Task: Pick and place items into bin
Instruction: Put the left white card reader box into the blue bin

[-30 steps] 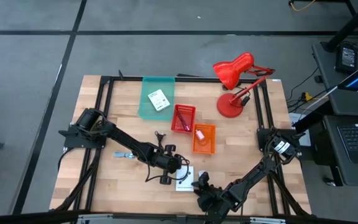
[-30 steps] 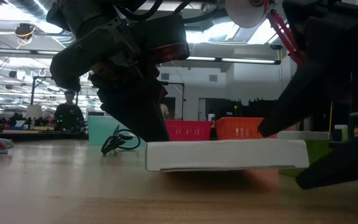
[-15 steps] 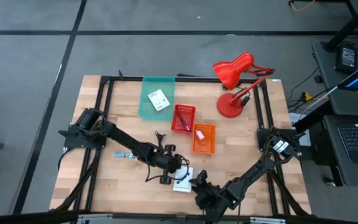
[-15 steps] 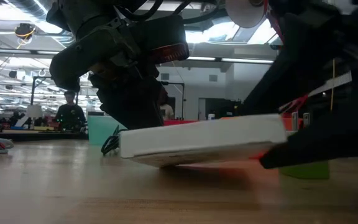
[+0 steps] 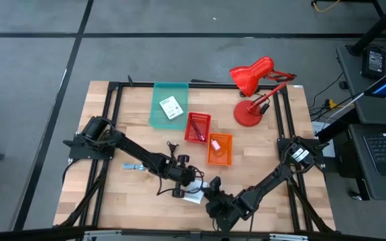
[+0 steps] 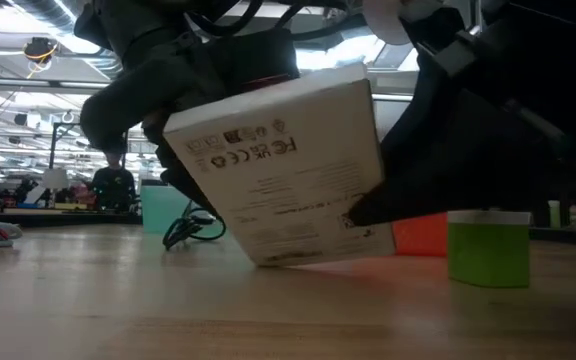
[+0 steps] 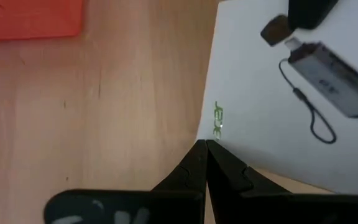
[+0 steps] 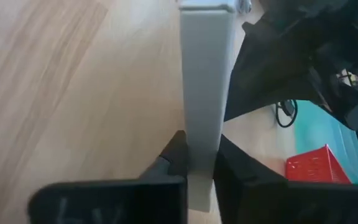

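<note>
A white card (image 5: 194, 197) with black print, thick like a flat pack, stands tilted near the table's front middle. It also shows in the low view (image 6: 288, 170). My right gripper (image 5: 208, 194) is shut on it, coming from the near right. My left gripper (image 5: 186, 186) is shut, with its tips at the card's left edge. Another white card (image 5: 171, 107) lies in the teal bin (image 5: 158, 114). A black cable (image 5: 173, 148) and a bluish piece (image 5: 134, 167) lie on the wood. My left gripper's shut fingertips (image 7: 197, 155) lie against the card's edge (image 7: 209, 134), slanting down from the table's left. My right gripper pinches the card's thin edge (image 8: 201, 140) between its two fingers, across the card's thickness. The card stands steeply tilted, its lower edge (image 6: 303, 260) on the table and the printed face toward the near side.
A red basket (image 5: 198, 127) and an orange basket (image 5: 220, 148) holding a pink piece sit at mid-table. The red desk lamp (image 5: 253, 87) stands at the far right. A green block (image 6: 488, 248) shows at the right of the low view.
My right gripper has gone toward the table's left and shut on the white card. The card, flat on the table a second ago, has been tipped up. Its right side has risen and its lower edge has stayed on the wood by my left gripper.
</note>
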`<state>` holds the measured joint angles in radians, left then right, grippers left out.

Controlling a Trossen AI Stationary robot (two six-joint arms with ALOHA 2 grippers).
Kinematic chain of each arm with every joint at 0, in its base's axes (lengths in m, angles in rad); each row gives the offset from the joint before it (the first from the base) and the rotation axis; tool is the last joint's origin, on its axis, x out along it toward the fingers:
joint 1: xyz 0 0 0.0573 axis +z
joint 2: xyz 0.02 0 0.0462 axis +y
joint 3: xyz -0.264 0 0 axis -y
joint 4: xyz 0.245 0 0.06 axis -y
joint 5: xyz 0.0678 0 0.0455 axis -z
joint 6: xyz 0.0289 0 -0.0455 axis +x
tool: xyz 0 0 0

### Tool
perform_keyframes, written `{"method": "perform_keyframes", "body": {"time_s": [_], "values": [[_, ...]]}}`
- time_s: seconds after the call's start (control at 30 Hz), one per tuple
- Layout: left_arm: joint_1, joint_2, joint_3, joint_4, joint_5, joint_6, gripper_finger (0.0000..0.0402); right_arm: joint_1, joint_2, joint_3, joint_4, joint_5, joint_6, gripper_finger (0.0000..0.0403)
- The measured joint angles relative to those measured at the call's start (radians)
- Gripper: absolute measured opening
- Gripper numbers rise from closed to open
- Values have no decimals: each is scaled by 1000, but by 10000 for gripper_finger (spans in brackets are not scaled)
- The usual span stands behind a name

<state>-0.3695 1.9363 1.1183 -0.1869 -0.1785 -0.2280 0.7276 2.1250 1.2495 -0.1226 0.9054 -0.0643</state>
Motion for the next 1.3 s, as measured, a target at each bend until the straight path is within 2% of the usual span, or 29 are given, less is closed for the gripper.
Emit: {"method": "perform_keyframes", "body": {"time_s": [0.03,0.2,0.57,0.87,1.1,1.3], "values": [[-1,-2,0,-7,-7,14,1,0,0,0,1,-2,0,20],[-3,-23,-5,-34,-26,82,1,-1,0,0,2,-6,3,23],[-63,-158,-2,-119,-139,149,1,11,-9,0,-35,10,11,19],[-140,-245,0,-140,-266,177,1,12,-102,0,-209,24,88,19],[-177,-268,0,-159,-285,174,1,10,-177,-1,-215,59,41,19],[-211,-272,0,-200,-386,133,1,9,-242,-1,-273,95,34,19]]}}
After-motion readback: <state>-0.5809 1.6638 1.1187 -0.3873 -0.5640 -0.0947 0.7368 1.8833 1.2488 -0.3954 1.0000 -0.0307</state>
